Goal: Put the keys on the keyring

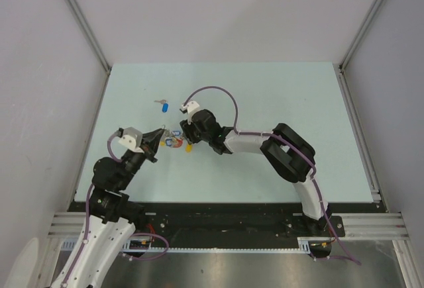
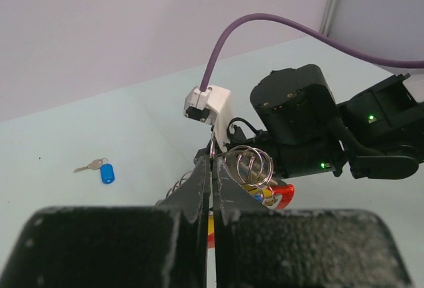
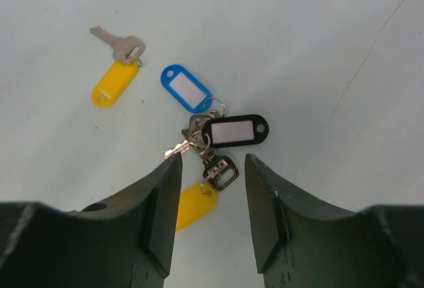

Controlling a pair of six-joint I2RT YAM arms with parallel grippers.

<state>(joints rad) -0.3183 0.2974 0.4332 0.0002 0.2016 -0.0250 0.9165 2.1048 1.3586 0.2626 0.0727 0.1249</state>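
My left gripper (image 2: pixel 212 160) is shut on a thin silvery link of the keyring (image 2: pixel 250 165) and holds it up; the red arc (image 2: pixel 286 194) hangs behind the jaws. In the top view it (image 1: pixel 161 136) meets the keyring (image 1: pixel 173 143) over the left part of the table. My right gripper (image 3: pixel 212 163) is open, just above a bunch of keys with a black tag (image 3: pixel 235 131), a blue tag (image 3: pixel 185 90) and a yellow tag (image 3: pixel 196 204). A loose key with a yellow tag (image 3: pixel 115 83) lies to the left. Another key with a blue tag (image 1: pixel 163 106) lies apart, farther back.
The right arm's black wrist (image 2: pixel 298 122) and purple cable (image 2: pixel 265 20) stand close to the right of the keyring. The pale green table (image 1: pixel 278 89) is walled by grey panels on three sides.
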